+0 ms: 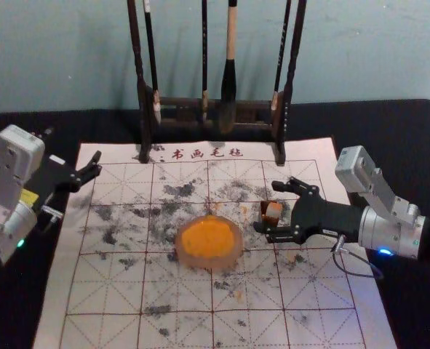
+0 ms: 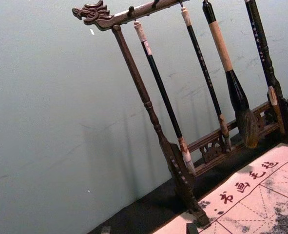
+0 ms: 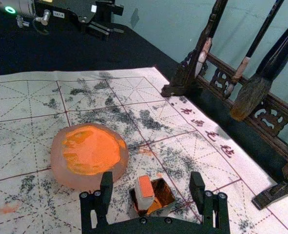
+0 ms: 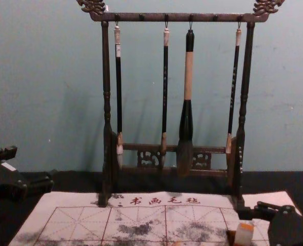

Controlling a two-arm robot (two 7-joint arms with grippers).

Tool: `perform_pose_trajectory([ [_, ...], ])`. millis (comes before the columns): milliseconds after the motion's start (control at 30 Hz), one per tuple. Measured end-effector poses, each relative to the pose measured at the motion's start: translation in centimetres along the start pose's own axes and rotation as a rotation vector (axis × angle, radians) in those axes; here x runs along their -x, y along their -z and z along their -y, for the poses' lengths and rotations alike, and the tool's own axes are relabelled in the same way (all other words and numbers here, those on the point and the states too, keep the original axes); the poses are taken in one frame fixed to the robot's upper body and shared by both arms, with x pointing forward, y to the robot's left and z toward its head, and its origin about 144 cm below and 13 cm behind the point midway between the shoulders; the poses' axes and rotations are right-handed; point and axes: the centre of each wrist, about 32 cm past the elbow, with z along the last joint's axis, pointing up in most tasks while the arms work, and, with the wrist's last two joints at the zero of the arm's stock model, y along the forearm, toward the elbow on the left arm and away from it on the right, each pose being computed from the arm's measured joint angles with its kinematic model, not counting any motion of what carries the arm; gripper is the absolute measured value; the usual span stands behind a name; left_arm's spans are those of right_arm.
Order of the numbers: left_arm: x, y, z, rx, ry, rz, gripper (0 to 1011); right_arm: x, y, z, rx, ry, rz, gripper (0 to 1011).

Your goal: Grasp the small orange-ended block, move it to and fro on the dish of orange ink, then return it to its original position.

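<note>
While the mat (image 1: 87,305) reads 书画毛毡 (image 1: 207,153), right hand (image 1: 266,206) gapes around the block (image 3: 146,189); left hand (image 1: 73,145) gapes at left.

Four calligraphy brushes (image 4: 188,77) hang from a wooden brush rack (image 4: 151,17) behind a gridded calligraphy mat (image 4: 79,218); the orange-ended block (image 4: 244,236) is lower right, near the right tool (image 4: 269,212), the left tool (image 4: 30,167) at the left edge

Dark tbl (image 1: 411,127) | white mat (image 1: 91,298) on it, ctr to bottom of frame, w/ red grid, blk stains | on mat: orange ink dish (image 1: 182,254), approx ctr; small open box (image 3: 165,189), right of dish | brush rack (image 1: 145,123), upper ctr, feet at mat's top edge
</note>
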Motion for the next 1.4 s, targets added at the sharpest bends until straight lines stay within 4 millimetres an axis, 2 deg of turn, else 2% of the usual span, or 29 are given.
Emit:
perform_pose_trajectory([
  [133, 0.0, 0.0, 0.0, 0.0, 0.0, 0.0, 1001, 0.01, 0.0, 0.01, 0.0, 0.0, 0.0, 1000],
  [333, 0.0, 0.0, 0.0, 0.0, 0.0, 0.0, 1001, 0.02, 0.01, 0.03, 0.0, 0.0, 0.0, 873],
  [767, 0.0, 0.0, 0.0, 0.0, 0.0, 0.0, 1001, 0.03, 0.02, 0.04, -0.001, 0.0, -0.001, 452],
  [800, 0.0, 0.0, 0.0, 0.0, 0.0, 0.0, 1001, 0.03, 0.02, 0.04, -0.001, 0.0, -0.001, 452],
  [833, 0.0, 0.0, 0.0, 0.0, 0.0, 0.0, 1001, 0.03, 0.02, 0.04, -0.001, 0.0, -0.001, 388],
  [900, 0.0, 0.0, 0.0, 0.0, 0.0, 0.0, 1001, 0.03, 0.02, 0.04, -0.001, 0.0, -0.001, 358],
  [967, 0.0, 0.0, 0.0, 0.0, 0.0, 0.0, 1001, 0.03, 0.02, 0.04, -0.001, 0.0, -0.001, 246],
  [1033, 0.0, 0.0, 0.0, 0.0, 0.0, 0.0, 1001, 0.03, 0.02, 0.04, -0.001, 0.0, -0.001, 216],
  [1100, 0.0, 0.0, 0.0, 0.0, 0.0, 0.0, 1001, 0.03, 0.02, 0.04, -0.001, 0.0, -0.001, 139],
  [1400, 0.0, 0.0, 0.0, 0.0, 0.0, 0.0, 1001, 0.07, 0.01, 0.01, -0.005, 0.005, -0.005, 114],
])
